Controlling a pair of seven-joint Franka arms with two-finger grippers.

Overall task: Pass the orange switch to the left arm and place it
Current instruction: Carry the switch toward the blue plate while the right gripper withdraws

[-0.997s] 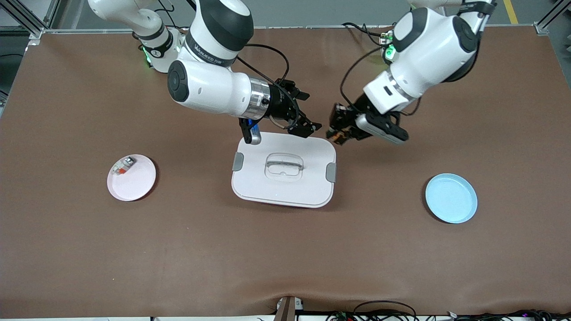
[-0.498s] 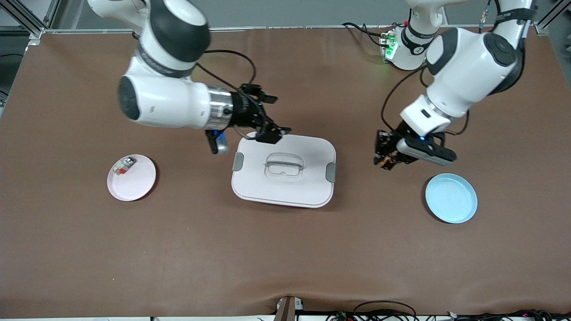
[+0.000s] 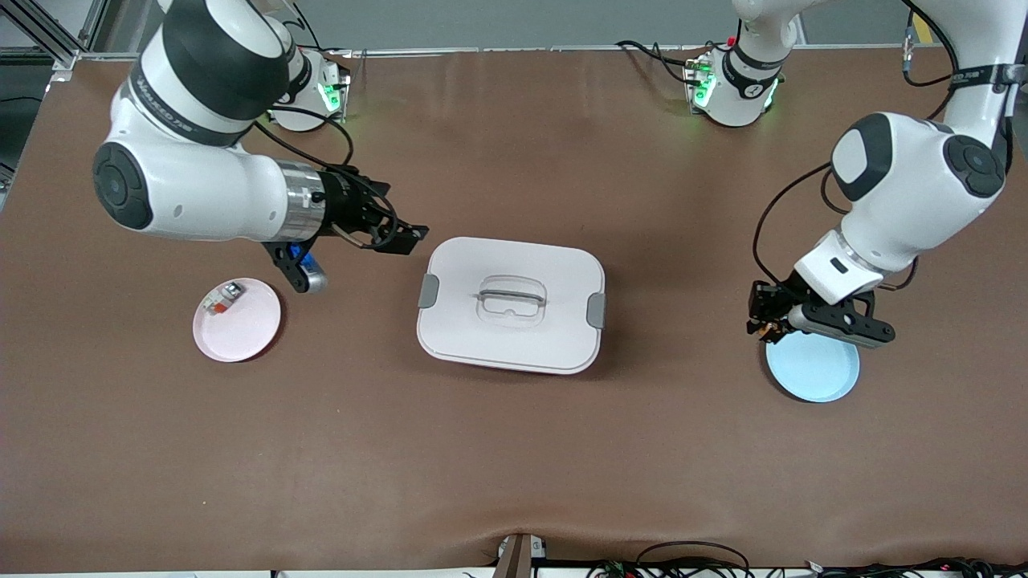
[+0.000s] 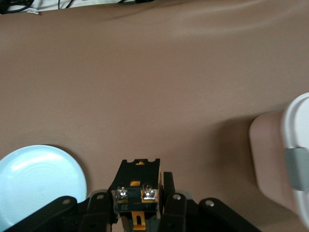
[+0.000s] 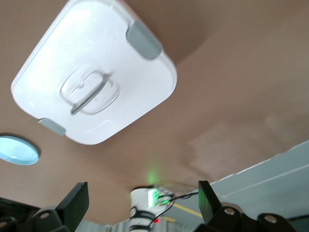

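Gripper of the left arm [image 3: 763, 315] hung at the edge of a light blue plate [image 3: 813, 368], its fingers [image 4: 169, 191] pinching the orange switch [image 4: 136, 191]. A white box [image 3: 511, 307] sat mid-table, well apart from it. The right gripper [image 3: 401, 238] hung spread and empty over bare table [image 3: 514, 466] between the box and a pink plate [image 3: 241, 325], which held a small white-and-orange component [image 3: 222, 299].

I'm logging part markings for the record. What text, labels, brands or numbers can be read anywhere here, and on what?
Right arm's black joint band: white lettering, too blurred to read.
Orange switch, held in the left gripper: a small yellow marking, too small to read.
Left arm's black band: white mark, unreadable.
Box and both plates: no text.
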